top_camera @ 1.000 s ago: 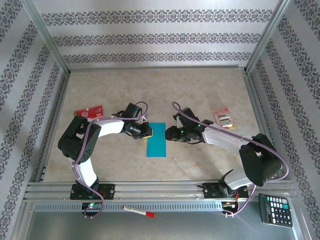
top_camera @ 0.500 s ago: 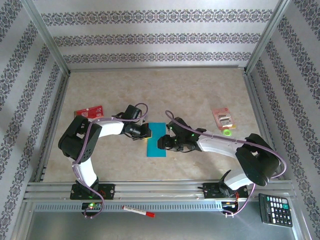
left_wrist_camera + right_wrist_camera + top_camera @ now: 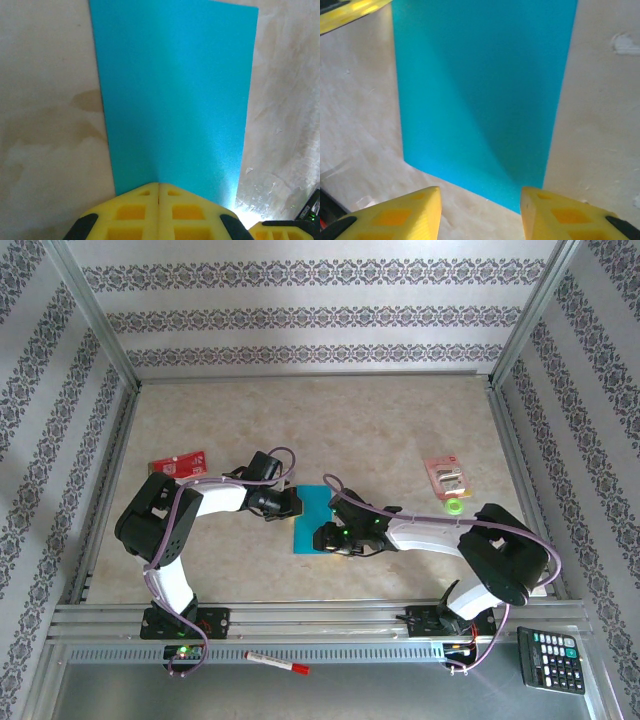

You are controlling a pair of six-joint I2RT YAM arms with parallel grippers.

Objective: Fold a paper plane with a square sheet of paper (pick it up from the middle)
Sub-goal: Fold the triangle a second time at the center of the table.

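- Far left of tabletop (image 3: 400, 420): small red card (image 3: 178, 462), well apart from the work.
- Left gripper (image 3: 292, 505): fingers closed flush together, tips resting on the upper-left edge of the square sheet of paper (image 3: 306, 525). In the left wrist view the closed gripper (image 3: 159, 200) sits on the near edge of the sheet (image 3: 175, 90). It looks like a pin-down. Can't tell whether a layer is pinched.
- Sheet: teal, lying flat at centre of tabletop between the two arms, showing as a narrow rectangle rather than a square. Judged already folded in half once.
- Right gripper (image 3: 322, 537): over the sheet's lower right. Right wrist view shows the gripper (image 3: 480, 210) with fingers apart and nothing between them, poised over the sheet's (image 3: 480, 90) near corner.
- Right side: red-and-white packet (image 3: 445, 476) and a small green ring (image 3: 455, 507), both clear of the sheet.

Step in hand, as judged: left anchors the sheet while right lines up for the next crease or a corner pick.

Next move calls for: right fingers lowering onto the corner and catching one layer without dragging the sheet, with the left holding firm. Risk: thin paper sliding or buckling.
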